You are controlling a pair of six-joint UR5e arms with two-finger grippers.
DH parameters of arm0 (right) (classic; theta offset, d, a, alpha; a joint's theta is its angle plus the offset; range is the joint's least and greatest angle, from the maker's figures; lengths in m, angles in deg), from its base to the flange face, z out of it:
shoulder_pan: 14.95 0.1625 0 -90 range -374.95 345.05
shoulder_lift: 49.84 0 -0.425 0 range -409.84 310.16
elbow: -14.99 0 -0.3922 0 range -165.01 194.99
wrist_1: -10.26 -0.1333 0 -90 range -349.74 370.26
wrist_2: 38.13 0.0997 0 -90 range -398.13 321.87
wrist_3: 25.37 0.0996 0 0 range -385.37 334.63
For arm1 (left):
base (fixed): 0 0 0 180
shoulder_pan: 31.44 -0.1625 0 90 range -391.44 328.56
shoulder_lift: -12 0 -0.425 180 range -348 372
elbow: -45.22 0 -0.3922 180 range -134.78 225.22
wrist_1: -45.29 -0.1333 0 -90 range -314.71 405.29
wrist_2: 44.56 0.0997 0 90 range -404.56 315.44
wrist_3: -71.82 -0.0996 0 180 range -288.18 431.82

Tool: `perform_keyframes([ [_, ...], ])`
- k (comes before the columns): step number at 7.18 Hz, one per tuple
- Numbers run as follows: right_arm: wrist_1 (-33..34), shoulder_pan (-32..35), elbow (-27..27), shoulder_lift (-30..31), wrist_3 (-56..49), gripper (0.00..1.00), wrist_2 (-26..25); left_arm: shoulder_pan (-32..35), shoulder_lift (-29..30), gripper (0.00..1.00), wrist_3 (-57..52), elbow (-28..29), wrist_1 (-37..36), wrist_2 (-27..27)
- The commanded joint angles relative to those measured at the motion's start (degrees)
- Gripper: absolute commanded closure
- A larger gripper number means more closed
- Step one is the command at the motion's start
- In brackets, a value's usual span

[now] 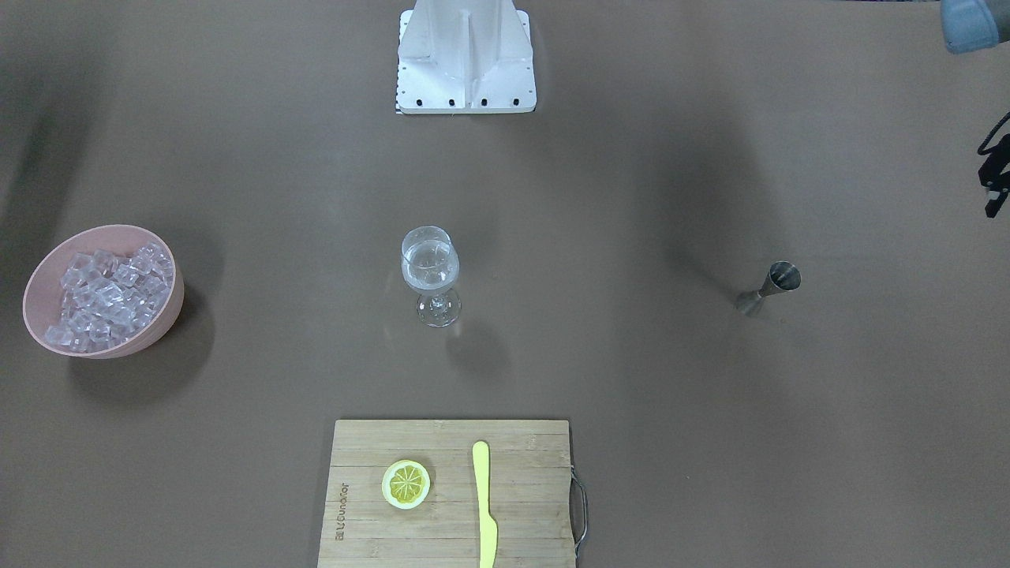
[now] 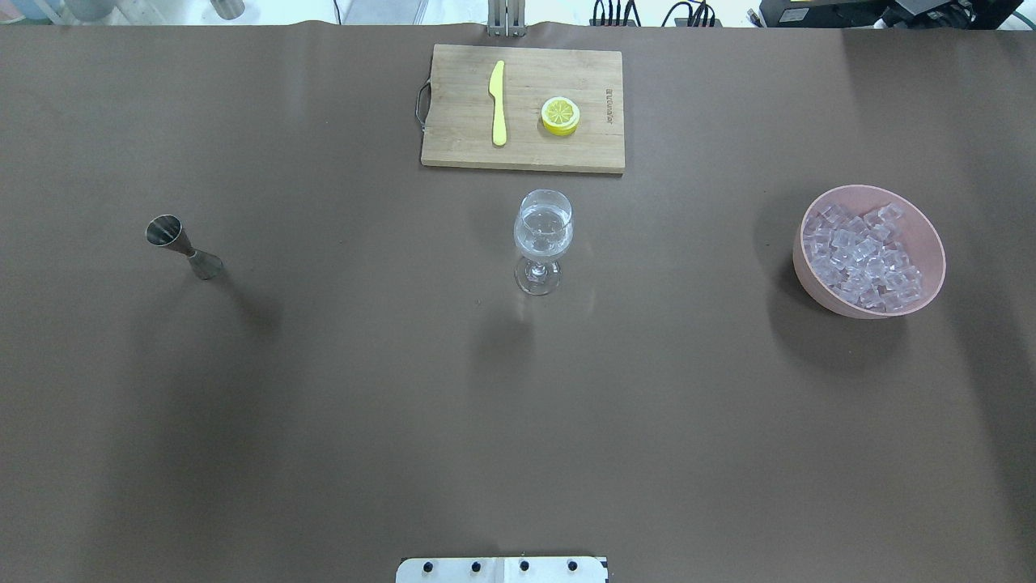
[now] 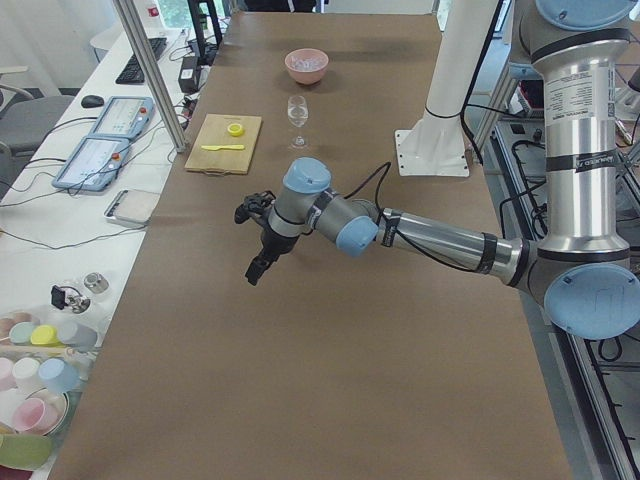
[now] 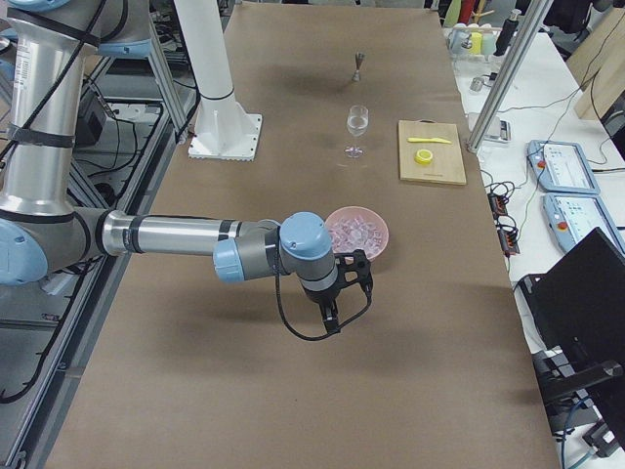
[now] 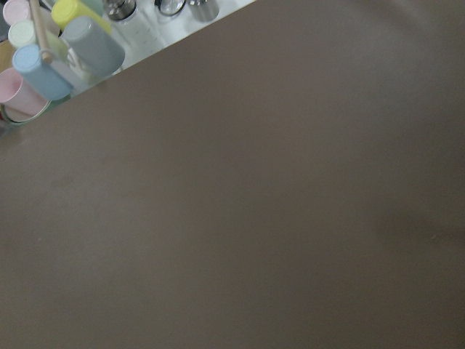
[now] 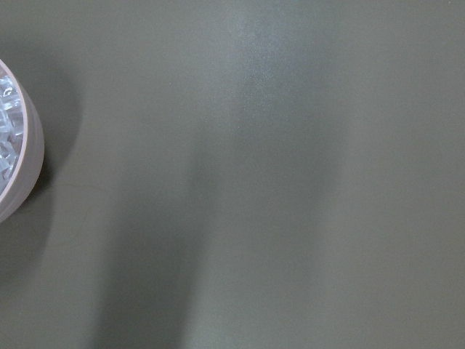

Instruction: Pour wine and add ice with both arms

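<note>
The ice is a heap of clear cubes in a pink bowl on the robot's right side of the table. A clear stemmed glass stands upright mid-table, with what looks like clear liquid in it. A steel jigger stands upright on the robot's left side. My left gripper hangs over bare table at the left end, far from the jigger. My right gripper hangs just beside the bowl. Both show only in the side views, and both are open. The bowl's rim edges the right wrist view.
A wooden cutting board with a yellow knife and a lemon slice lies at the far edge. The white base block stands at the robot's side. Coloured cups stand beyond the far table edge, toward the left.
</note>
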Motion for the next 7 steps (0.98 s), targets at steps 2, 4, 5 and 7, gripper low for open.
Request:
perform_keyframes([
  [2,-2.6,0.0,0.1,0.1,0.1,0.0,0.3,6.8,0.5,0.01,-8.5,8.9,-13.3,-1.5],
  [4,-4.1,-0.1,-0.2,0.0,0.3,0.0,3.4,10.7,-0.8,0.01,-8.3,11.5,-12.3,-13.8],
  [5,-4.1,-0.4,-1.9,-0.3,4.1,0.0,5.6,10.7,-2.2,0.01,-7.9,10.1,-12.3,-14.3],
  [7,-11.9,-9.5,-5.9,-0.5,25.5,0.0,5.1,10.8,-2.2,0.01,-7.8,9.8,-12.3,-14.3],
])
